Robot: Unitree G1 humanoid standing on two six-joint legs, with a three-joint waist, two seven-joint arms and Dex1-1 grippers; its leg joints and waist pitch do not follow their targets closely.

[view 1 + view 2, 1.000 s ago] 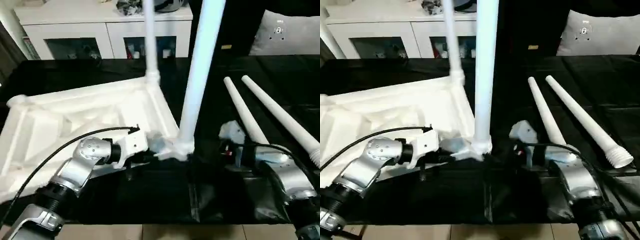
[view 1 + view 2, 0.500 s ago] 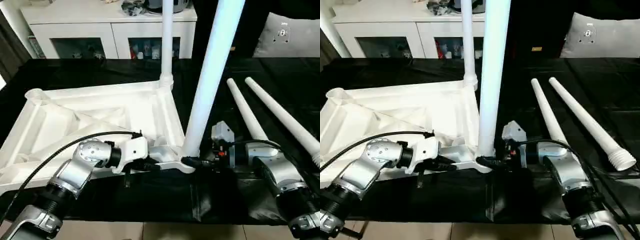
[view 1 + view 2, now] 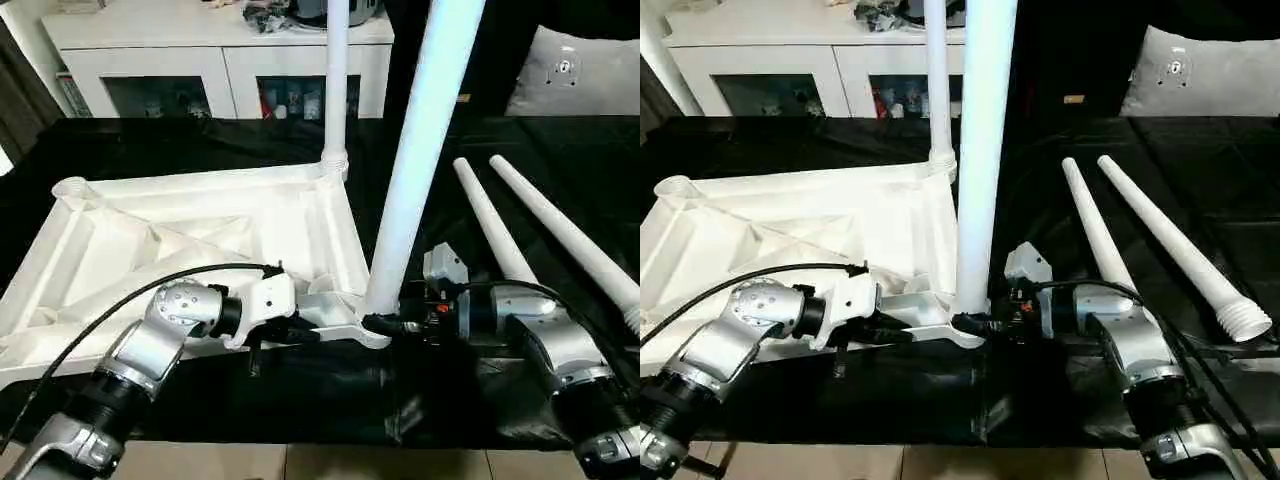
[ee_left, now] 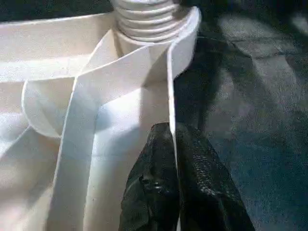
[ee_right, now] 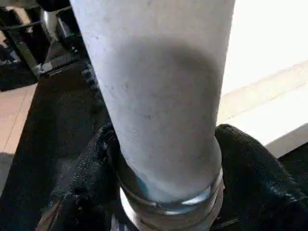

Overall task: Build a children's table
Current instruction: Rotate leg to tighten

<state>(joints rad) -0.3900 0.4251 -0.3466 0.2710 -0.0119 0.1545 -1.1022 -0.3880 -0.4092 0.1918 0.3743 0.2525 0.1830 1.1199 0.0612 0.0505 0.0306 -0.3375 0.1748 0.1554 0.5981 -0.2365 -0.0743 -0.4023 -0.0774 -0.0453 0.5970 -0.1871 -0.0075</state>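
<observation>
Lying upside down on our black-draped worktop [image 3: 300, 400], the children's table [image 3: 200, 240] shows its ribbed underside. Nearest us, our left hand [image 4: 175, 159] is pinched tight on the thin rim wall of the top, just beside the near corner socket [image 4: 185, 43] (one black finger [image 4: 149, 192] on each side of the wall). At that same socket our right hand [image 5: 166, 192] is clamped around the base of the near leg [image 3: 420, 150], which stands upright in the corner. A second upright leg [image 3: 337, 80] rises from the far corner socket. To the right, two loose legs [image 3: 560, 235] lie side by side on the cloth, apart from the top. Farthest back stands a white cabinet [image 3: 210, 60] with glass doors, and a grey cushion [image 3: 575, 70] leans at the far right.
</observation>
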